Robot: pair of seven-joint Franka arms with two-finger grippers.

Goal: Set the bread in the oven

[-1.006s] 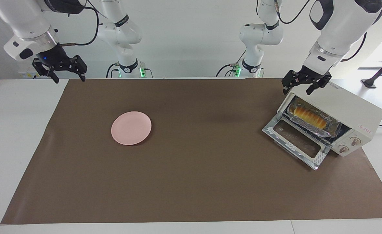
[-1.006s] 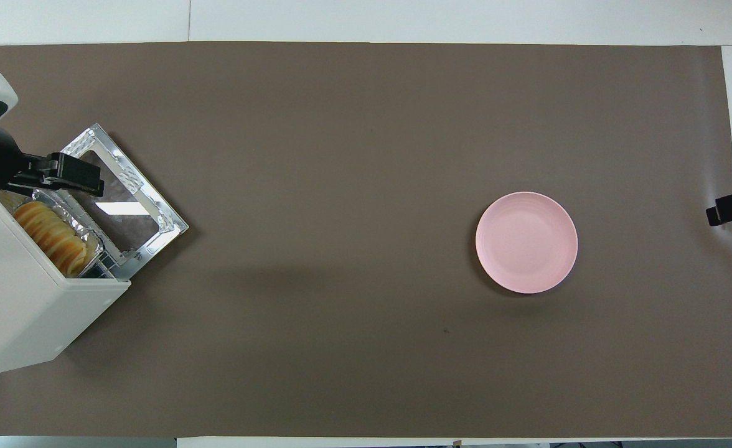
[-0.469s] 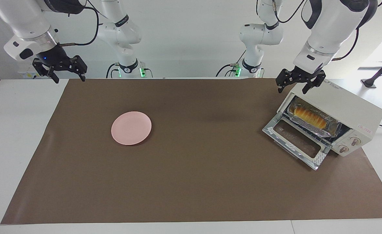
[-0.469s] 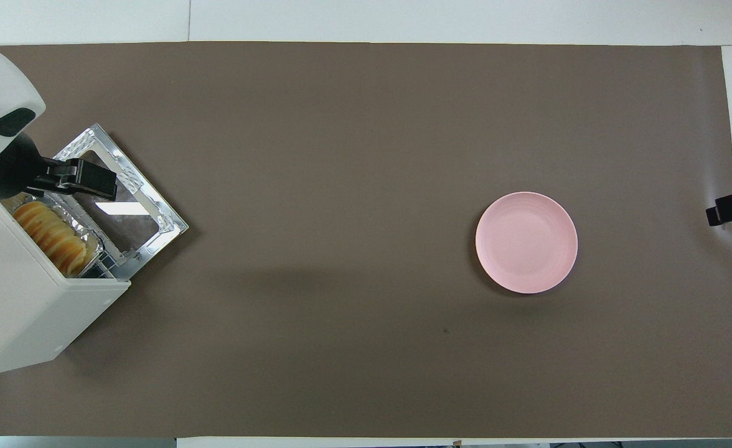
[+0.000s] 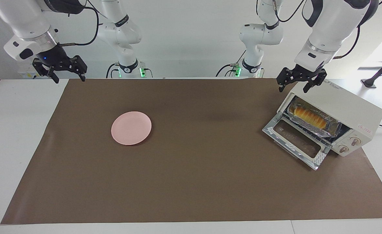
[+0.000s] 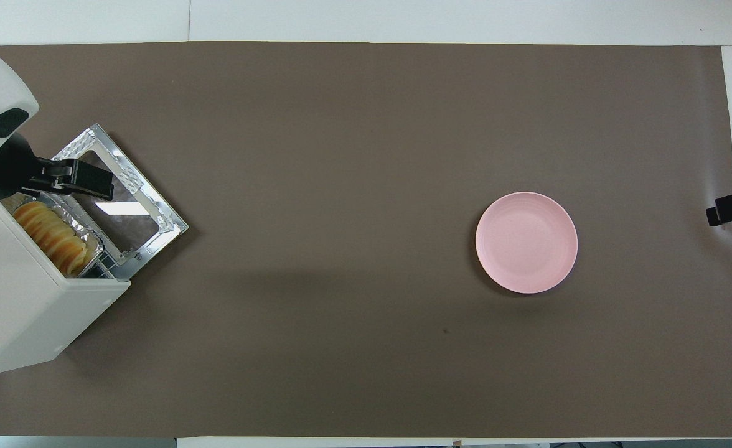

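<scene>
Since the earlier frame, the left gripper [image 5: 297,84] has stayed at the same height and shifted slightly toward the table's middle; it now hangs over the oven's robot-side top corner, jaws spread wide and holding nothing. Directly below and just in front of this gripper, the bread [image 5: 310,117] lies in a foil tray [image 5: 330,130] on the rack inside the oven — the glass door [image 5: 295,143] is dropped fully open onto the brown mat [image 5: 191,182]. From overhead, the gripper's dark fingers [image 6: 76,180] overlap the tray's end and the door's hinge edge, though nothing touches. The right gripper [image 5: 67,73] waits open and empty over the mat's corner at the right arm's end. A pink plate [image 5: 131,128] sits on the mat, well apart from both grippers — no obstacle lies between the left gripper and the oven's mouth.
</scene>
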